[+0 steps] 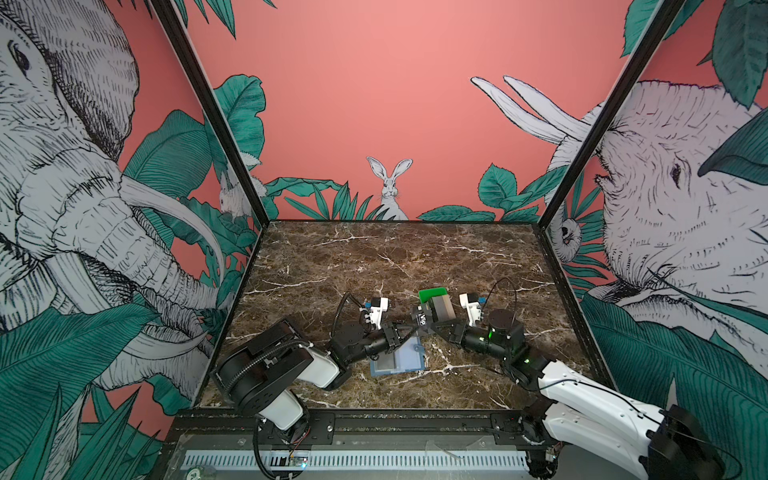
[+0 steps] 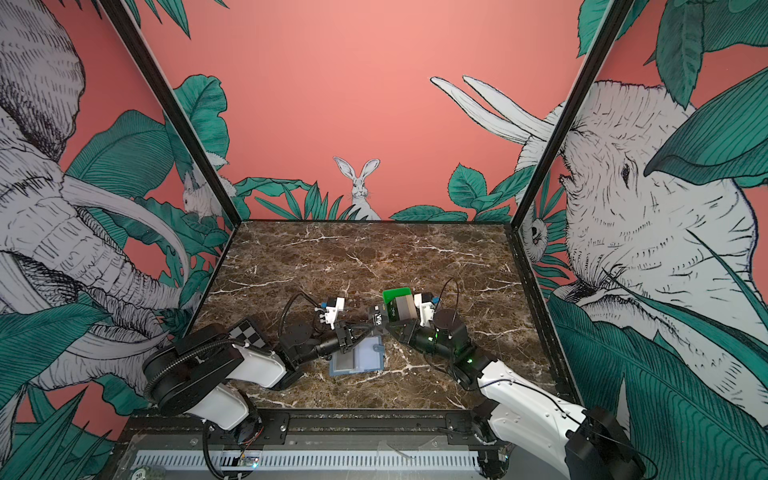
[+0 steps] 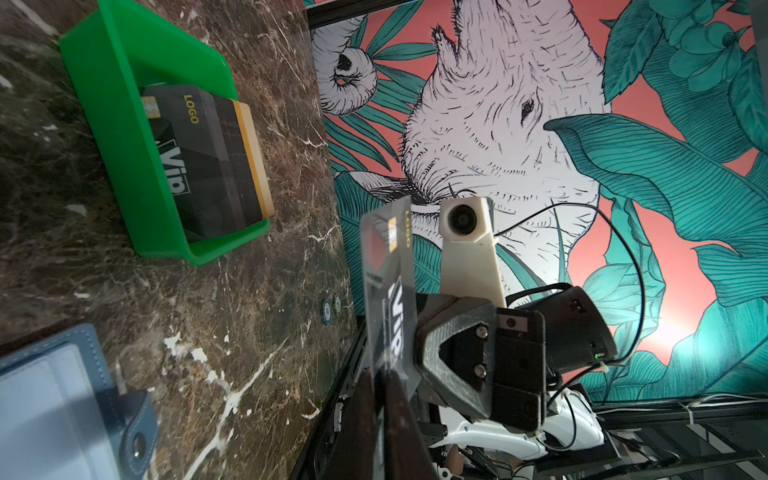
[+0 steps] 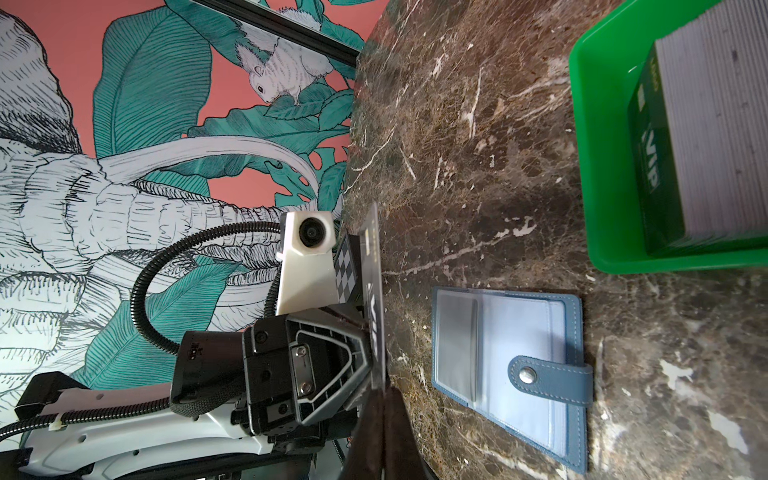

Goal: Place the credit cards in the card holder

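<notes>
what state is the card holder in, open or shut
Open: the card holder lies spread flat, its clear inner pockets facing up.

The card (image 3: 388, 286) that I hold carries the white letters "Vip" on its black face. Near its far end there is a small golden word, "LOGO". In both top views only "Vip" can be read on this card (image 1: 422, 319). The top card (image 3: 199, 158) in the green tray (image 3: 137, 50) has the same two prints, a golden "LOGO" beside the chip and a big white "Vip". In the right wrist view this top card (image 4: 650, 174) looks green-tinted and shows "VIP"; the small word above is too blurred for me to read. A round sticker (image 1: 193, 473) at the near edge of the rig bears the number "20".
</notes>
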You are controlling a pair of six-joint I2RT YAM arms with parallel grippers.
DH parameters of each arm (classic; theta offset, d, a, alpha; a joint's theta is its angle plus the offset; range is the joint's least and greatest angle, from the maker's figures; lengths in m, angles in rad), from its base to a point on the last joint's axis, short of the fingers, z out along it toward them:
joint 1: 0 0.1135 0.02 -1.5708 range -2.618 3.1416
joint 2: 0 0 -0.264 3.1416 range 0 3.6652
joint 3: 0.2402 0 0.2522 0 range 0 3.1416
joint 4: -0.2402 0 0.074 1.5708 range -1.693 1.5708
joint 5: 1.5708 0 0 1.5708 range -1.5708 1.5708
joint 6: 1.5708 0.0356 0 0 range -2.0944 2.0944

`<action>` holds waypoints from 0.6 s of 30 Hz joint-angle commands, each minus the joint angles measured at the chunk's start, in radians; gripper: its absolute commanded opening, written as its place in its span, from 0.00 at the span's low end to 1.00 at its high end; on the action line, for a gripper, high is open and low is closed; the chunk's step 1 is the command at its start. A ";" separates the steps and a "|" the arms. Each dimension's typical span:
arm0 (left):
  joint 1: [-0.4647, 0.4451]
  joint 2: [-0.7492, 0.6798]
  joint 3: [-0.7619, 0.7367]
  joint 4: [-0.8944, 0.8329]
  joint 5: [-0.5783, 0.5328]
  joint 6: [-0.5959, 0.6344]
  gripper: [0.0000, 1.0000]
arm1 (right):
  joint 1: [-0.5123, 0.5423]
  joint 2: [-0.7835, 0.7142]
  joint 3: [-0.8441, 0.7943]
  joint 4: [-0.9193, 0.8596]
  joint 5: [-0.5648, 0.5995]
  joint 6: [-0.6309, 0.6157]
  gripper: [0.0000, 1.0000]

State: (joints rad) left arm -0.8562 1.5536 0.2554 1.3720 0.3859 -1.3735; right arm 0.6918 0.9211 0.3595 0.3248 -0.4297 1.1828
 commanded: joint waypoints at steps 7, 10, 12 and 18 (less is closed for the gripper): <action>0.002 -0.015 0.012 0.024 0.012 -0.002 0.00 | 0.004 0.000 0.005 0.035 -0.009 -0.004 0.00; 0.002 -0.018 0.011 0.009 0.011 0.001 0.00 | 0.004 -0.007 0.005 0.029 0.001 -0.006 0.03; 0.002 -0.020 0.012 0.006 0.010 0.002 0.00 | 0.005 -0.017 0.006 0.019 0.009 -0.012 0.12; 0.022 -0.056 0.015 -0.060 0.023 0.023 0.00 | 0.004 -0.043 0.019 -0.031 0.025 -0.032 0.43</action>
State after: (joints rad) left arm -0.8494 1.5410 0.2588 1.3418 0.3901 -1.3685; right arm 0.6922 0.8997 0.3599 0.2897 -0.4160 1.1709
